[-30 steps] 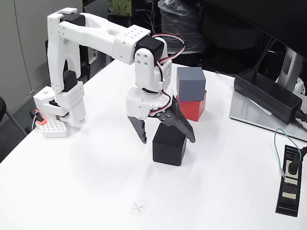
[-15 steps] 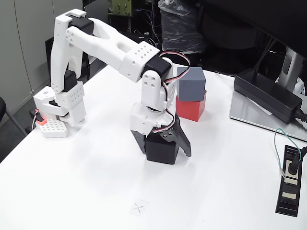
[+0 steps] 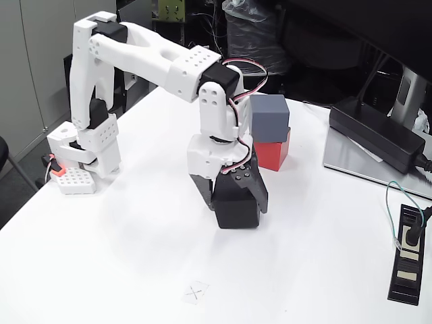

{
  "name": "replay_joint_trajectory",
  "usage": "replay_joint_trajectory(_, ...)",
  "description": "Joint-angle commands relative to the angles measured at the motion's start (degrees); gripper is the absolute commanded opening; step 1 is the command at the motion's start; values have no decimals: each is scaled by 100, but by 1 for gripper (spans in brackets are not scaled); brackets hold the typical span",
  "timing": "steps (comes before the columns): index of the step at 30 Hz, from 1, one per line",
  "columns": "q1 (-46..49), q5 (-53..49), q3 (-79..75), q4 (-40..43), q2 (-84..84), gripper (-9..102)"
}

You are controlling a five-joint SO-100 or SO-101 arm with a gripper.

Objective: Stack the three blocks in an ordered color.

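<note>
In the fixed view, the grey block (image 3: 269,118) sits on top of the red block (image 3: 271,154) at the back of the white table (image 3: 121,256). In front of that stack is the black block (image 3: 237,208), at the table's middle. My gripper (image 3: 233,204) points down over it and is shut on the black block, with one black finger on each side. Whether the block's bottom touches the table or is lifted a little I cannot tell.
The arm's white base (image 3: 84,155) stands at the left edge. A long black power adapter (image 3: 378,135) lies at the back right. At the right edge lies a small black socket strip (image 3: 408,253) with a cable. A small cross mark (image 3: 195,293) is near the front.
The gripper came down around the black block and closed on it. The block has shifted slightly and the arm has come down a little since half a second ago.
</note>
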Motion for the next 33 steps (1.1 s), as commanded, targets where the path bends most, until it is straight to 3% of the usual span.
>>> replay_joint_trajectory(1,-202,35,-185,97,-44,-2)
replay_joint_trajectory(13,-290,35,-2514,2048,-35,-1)
replay_joint_trajectory(20,-281,387,-3595,2065,281,-1)
replay_joint_trajectory(33,-1292,439,-3577,2065,2628,-1)
